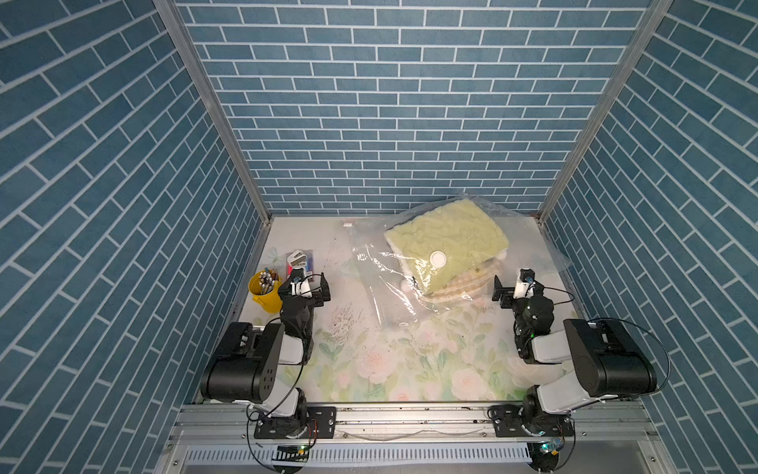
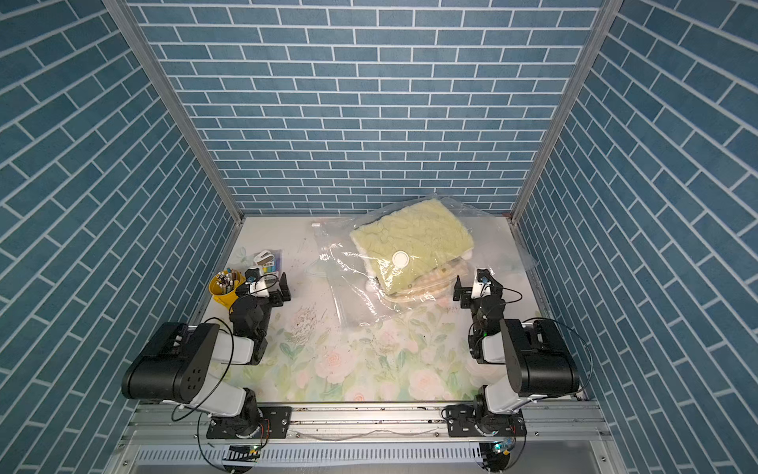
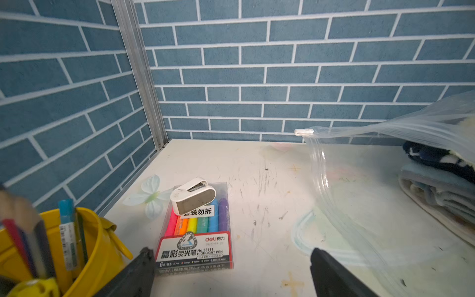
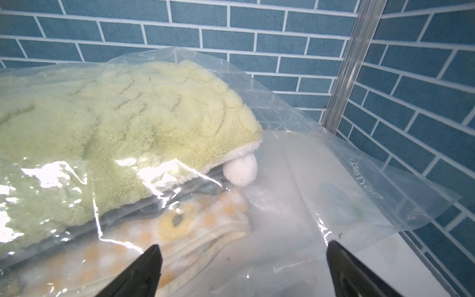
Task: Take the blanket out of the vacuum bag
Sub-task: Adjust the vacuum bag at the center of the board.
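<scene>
The vacuum bag (image 1: 381, 287) (image 2: 348, 287) lies at the back right of the table, clear and crinkly, with a round white valve cap (image 1: 437, 259) on top. Inside it sits a stack of folded blankets; the top blanket (image 1: 447, 234) (image 2: 410, 234) (image 4: 115, 123) is pale green and fluffy. My right gripper (image 1: 512, 281) (image 4: 243, 246) hovers open just at the bag's near right side, nothing between its fingers. My left gripper (image 1: 309, 283) (image 3: 231, 253) stands open to the left of the bag, apart from it. In the left wrist view the bag's mouth with its white slider (image 3: 304, 132) gapes.
A yellow cup of pens (image 1: 264, 289) (image 3: 84, 244) stands right beside the left gripper. A pack of highlighters (image 3: 198, 231) with a small white stapler (image 3: 192, 195) on it lies just beyond. Blue brick walls close in the back and both sides.
</scene>
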